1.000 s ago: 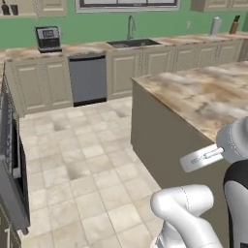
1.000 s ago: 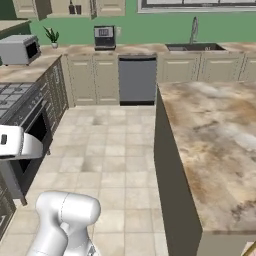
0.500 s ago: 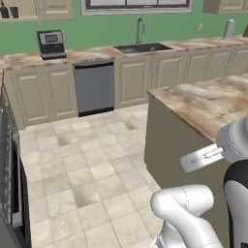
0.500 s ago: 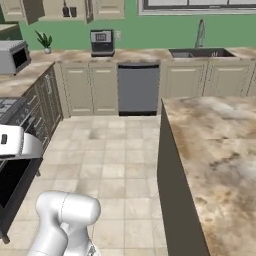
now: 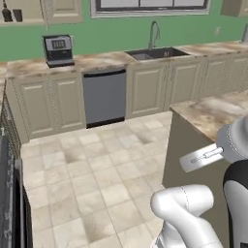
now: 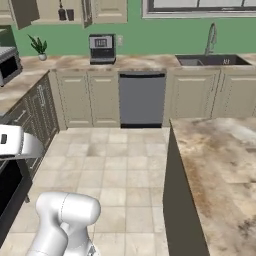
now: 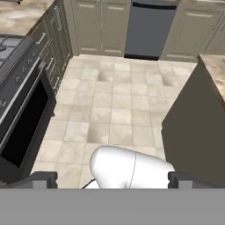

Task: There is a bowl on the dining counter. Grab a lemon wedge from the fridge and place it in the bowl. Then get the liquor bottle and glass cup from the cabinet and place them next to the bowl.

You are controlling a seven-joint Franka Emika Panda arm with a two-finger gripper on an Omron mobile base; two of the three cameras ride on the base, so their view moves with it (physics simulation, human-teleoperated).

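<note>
The cabinet hangs on the green wall with its door swung open. On its shelf stand a dark liquor bottle and a small dark glass cup; both also show at the far upper left, bottle and cup. The marble dining counter juts in from the right. My gripper is open, its fingertips set wide apart, nothing between them, high over the tiled floor. The bowl, lemon wedge and fridge are out of view.
A coffee machine stands on the wall counter above panelled cabinets, with a dishwasher and a sink to its right. A stove with an oven lines the left side. Tiled floor lies open between.
The base has driven and turned, so the whole scene shifted: the wall counter and dishwasher are nearer, and the open cabinet looks larger. The gripper stays open.
</note>
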